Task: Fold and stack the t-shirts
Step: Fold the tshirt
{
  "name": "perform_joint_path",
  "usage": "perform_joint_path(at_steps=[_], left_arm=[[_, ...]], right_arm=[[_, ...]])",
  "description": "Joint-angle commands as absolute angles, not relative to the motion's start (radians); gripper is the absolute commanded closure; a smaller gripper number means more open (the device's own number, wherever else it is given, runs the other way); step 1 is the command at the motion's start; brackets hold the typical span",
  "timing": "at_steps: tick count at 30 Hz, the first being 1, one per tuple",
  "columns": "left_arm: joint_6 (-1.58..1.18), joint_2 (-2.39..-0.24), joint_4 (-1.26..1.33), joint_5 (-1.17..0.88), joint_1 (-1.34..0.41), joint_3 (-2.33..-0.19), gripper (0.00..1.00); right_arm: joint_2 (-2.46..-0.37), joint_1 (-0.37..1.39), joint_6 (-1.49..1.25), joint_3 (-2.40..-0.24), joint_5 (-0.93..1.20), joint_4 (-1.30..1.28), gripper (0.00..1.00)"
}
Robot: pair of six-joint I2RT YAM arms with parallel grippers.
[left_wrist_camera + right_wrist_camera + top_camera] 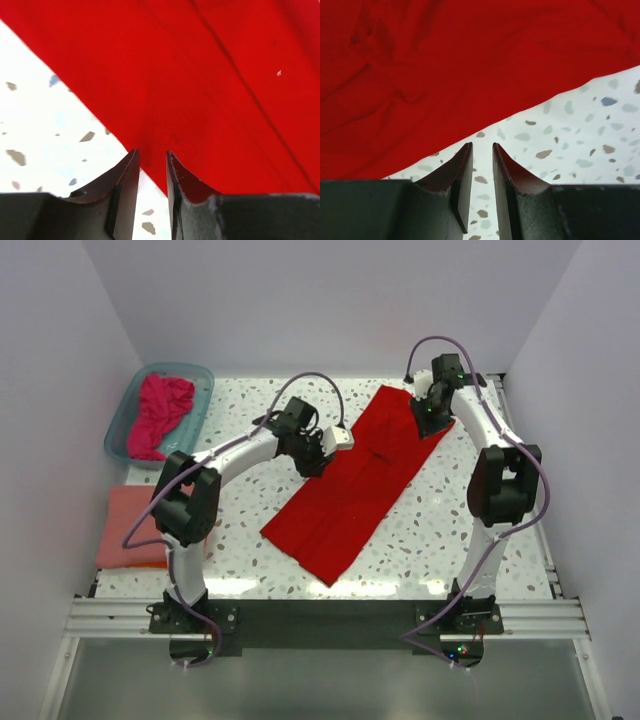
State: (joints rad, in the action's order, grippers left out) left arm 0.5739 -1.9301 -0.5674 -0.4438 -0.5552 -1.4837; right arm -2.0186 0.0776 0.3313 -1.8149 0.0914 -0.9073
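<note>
Jaws, left gripper [152,152]: parted by a narrow slot only. Speckled table shows through the slot and no cloth sits between the fingers. Tips are at the left long edge of the red t-shirt [210,75], and the right-hand fingertip [172,160] overlaps the hem line. Cannot tell whether it touches the cloth.

Jaws, right gripper [482,145]: same narrow slot, with bare table between the fingers and nothing grasped. Tips stand just short of the shirt's edge, which runs diagonally across the right wrist view just beyond them.

Table [450,530]: white terrazzo top with both arms reaching over it.

Red t-shirt, top view [350,490]: spread flat as a long band lying diagonally, from far right down to near centre. Lengthwise creases are visible. The left gripper is at the band's left edge around its middle. The right gripper is at the far right end.

Teal tub [120,425]: far left corner, holding a crumpled magenta t-shirt [160,415].

Salmon-pink t-shirt [135,525]: folded into a flat rectangle at the table's left edge, near side of the tub, partly hidden by the left arm.
</note>
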Motion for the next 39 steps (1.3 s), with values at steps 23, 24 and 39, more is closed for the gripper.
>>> perform_joint_path(at_steps=[23,24,39], left_arm=[[0.385,-1.643,-0.589,-0.530,-0.767,-0.980,0.72],[0.344,-1.623,-0.588,-0.552,-0.764,-1.006,0.70],[0.077,-1.701,-0.310,-0.502,-0.447,-1.295,0.61]], right_arm=[[-2.108,0.080,0.227,-1.888,0.127,-1.015,0.78],[-2.117,0.084,0.230,-1.897,0.129,-1.017,0.78],[-2.379,0.206,0.311,-2.020,0.003,-0.904,0.92]])
